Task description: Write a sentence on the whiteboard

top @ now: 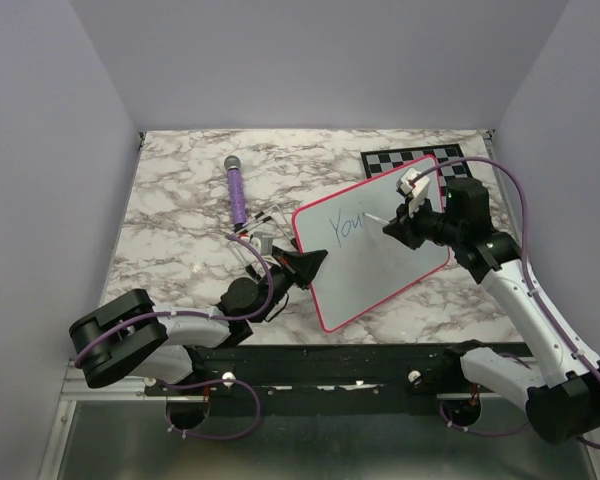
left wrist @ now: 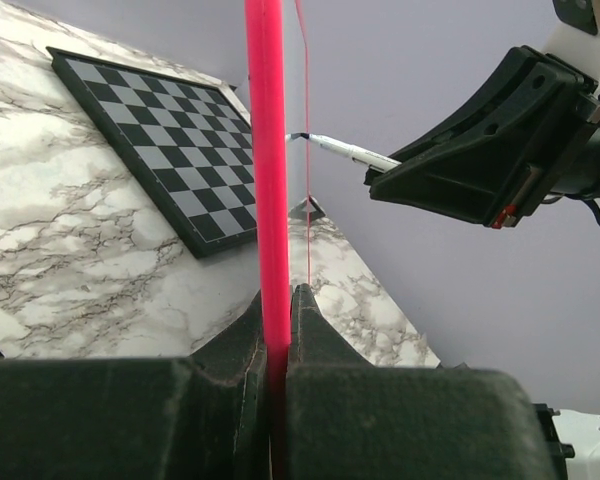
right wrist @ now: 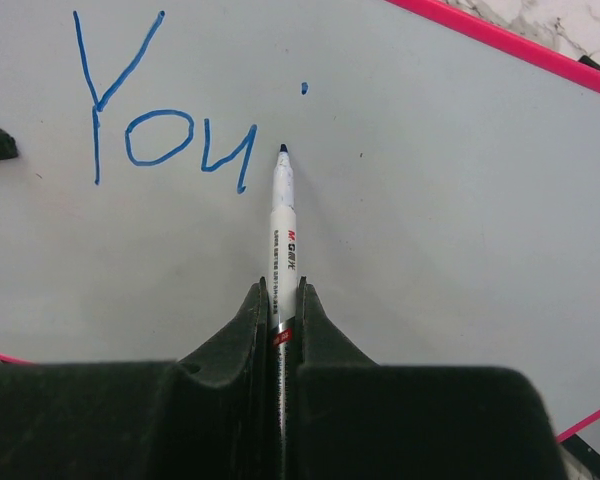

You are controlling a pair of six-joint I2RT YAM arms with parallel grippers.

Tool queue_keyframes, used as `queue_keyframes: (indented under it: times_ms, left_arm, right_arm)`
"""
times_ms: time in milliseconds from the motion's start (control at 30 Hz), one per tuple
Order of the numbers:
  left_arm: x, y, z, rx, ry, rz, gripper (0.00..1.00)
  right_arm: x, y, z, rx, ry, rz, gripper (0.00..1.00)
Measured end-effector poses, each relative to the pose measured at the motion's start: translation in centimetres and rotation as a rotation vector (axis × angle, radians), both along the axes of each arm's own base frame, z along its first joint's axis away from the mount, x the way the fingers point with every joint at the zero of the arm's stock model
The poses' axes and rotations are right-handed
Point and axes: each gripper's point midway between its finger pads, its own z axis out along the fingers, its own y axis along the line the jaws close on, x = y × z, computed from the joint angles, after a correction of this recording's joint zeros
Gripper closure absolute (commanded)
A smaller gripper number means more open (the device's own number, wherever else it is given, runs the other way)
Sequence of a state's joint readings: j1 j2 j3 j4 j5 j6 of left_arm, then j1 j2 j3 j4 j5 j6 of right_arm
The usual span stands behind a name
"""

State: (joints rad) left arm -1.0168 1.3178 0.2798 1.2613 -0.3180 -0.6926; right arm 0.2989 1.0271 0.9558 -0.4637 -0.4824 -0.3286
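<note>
The whiteboard (top: 380,268), white with a pink rim, stands tilted up off the table. My left gripper (top: 305,266) is shut on its left rim, which runs edge-on as a pink bar (left wrist: 267,180) up from my left gripper (left wrist: 278,295). A white marker (right wrist: 283,225) is clamped in my right gripper (right wrist: 282,290), also seen from above as the right gripper (top: 398,226). Blue handwriting of the sentence (right wrist: 160,130) reads "You", with a small dot up to its right. The marker's tip sits at the board just right of the "u". From the left wrist, the marker (left wrist: 350,151) meets the board face.
A grey-and-black chessboard (top: 410,160) lies flat behind the whiteboard, and the left wrist view shows the chessboard (left wrist: 160,140) too. A purple microphone-like stick (top: 237,192) lies on the marble table (top: 180,220) at the back left. Small loose parts (top: 262,240) lie near my left gripper.
</note>
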Motion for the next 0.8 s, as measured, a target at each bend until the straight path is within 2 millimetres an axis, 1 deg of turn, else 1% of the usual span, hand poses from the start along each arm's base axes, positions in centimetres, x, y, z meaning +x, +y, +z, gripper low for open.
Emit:
queue_keyframes:
  times_ms: [400, 633, 800]
  left_arm:
    - [0.0, 0.1, -0.2, -0.002, 0.009, 0.000, 1.00]
    - [-0.1, 0.1, -0.3, -0.003, 0.011, 0.000, 1.00]
    - [0.0, 0.1, -0.3, -0.004, 0.012, 0.001, 1.00]
  right_arm:
    - [0.2, -0.2, -0.4, -0.012, 0.005, 0.001, 1.00]
    - [-0.6, -0.5, -1.5, -0.030, 0.018, 0.007, 0.99]
    - [-0.9, -0.6, -1.9, -0.036, 0.028, 0.006, 0.99]
